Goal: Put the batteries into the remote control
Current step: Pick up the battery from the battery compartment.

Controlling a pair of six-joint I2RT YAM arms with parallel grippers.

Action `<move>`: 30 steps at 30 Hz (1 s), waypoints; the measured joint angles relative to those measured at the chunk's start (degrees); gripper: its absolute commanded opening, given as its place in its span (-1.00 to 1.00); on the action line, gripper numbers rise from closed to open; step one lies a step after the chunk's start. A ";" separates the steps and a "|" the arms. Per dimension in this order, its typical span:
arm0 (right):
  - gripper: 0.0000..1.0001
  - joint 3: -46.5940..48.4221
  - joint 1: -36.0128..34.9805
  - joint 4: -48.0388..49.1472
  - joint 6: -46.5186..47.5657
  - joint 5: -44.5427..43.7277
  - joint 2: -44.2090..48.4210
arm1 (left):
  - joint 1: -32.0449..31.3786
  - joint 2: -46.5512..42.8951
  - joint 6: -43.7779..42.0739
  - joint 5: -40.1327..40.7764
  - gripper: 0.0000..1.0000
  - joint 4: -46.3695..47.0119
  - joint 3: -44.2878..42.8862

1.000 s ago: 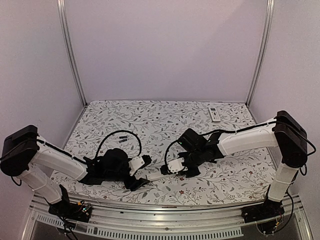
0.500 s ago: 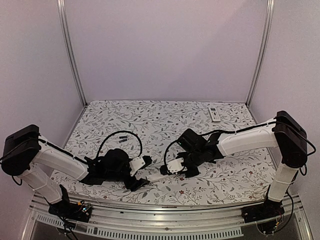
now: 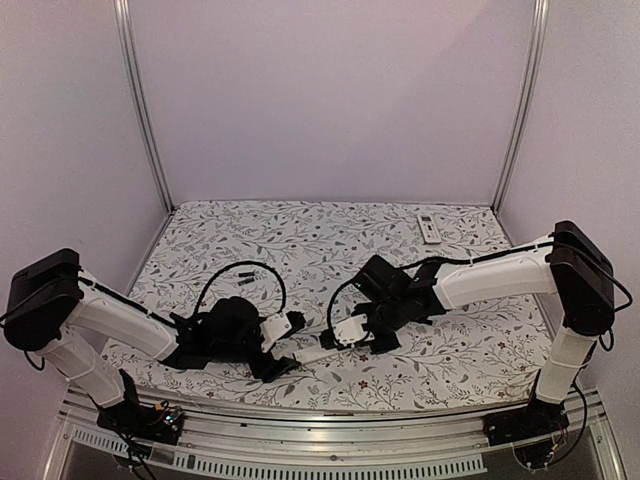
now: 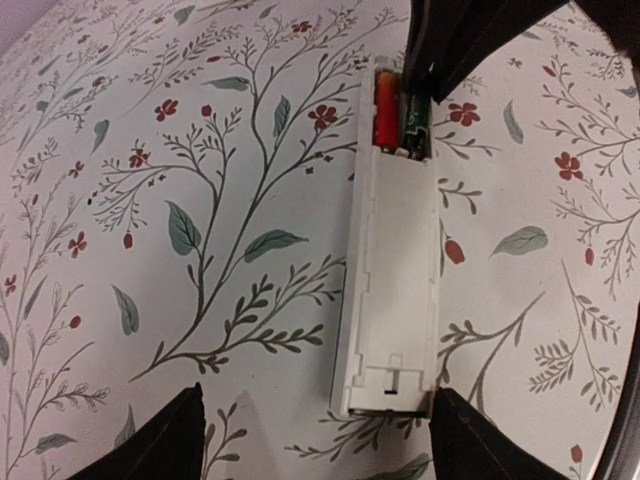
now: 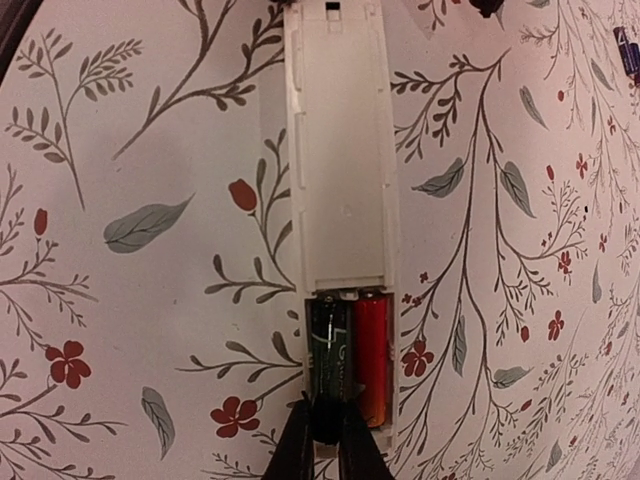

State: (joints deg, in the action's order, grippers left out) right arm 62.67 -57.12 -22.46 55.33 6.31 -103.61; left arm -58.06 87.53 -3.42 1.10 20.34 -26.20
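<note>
Battery: slim dark battery [image 5: 330, 345] in the open bay, lower centre of the right wrist view, beside a red battery [image 5: 371, 350]
Remote: white plastic remote control [image 5: 340, 150], back up, mid frame
Right gripper [image 5: 325, 445]: pinched on the dark battery's near end
Left gripper [image 4: 320, 435]: jaws apart, straddling the remote's end
Next: we press it flat, then let go

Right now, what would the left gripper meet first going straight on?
Probably the white remote, its near end just ahead of the left gripper; height is unclear.
</note>
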 measured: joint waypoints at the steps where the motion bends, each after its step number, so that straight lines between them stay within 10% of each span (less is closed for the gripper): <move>1: -1.00 0.13 -0.04 -0.28 0.00 -0.02 0.00 | 0.00 0.02 0.00 -0.02 0.55 0.00 -0.04; 30: -1.00 1.86 -0.35 -3.74 -3.82 0.85 3.21 | 0.00 -0.85 -0.66 -3.61 0.52 2.69 -1.18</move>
State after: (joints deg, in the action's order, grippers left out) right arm 64.53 -57.47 -26.20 51.51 7.16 -100.40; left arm -58.06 86.67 -4.08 -2.50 23.03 -27.38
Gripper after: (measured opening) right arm 0.054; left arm 0.767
